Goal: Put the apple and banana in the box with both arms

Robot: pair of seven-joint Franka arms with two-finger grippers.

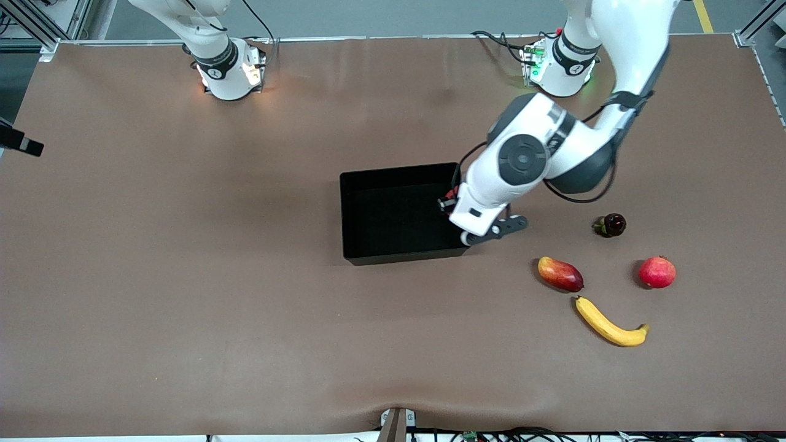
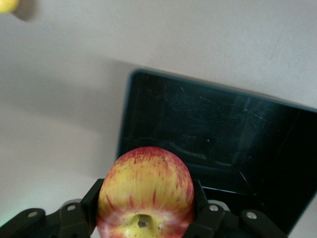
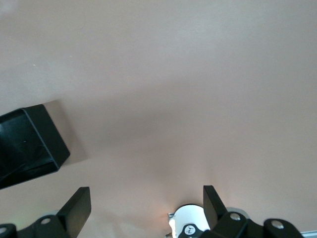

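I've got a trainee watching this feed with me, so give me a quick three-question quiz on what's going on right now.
1. True or false: the left gripper is shut on the apple.
2. What is the held apple over?
A. the banana
B. the box
C. the mango
3. Fill in: the right gripper is ____ and holds nothing.

Key:
1. True; its fingers press the apple's two sides.
2. B; the apple hangs over the box's end toward the left arm.
3. Open; that arm waits up near its base.
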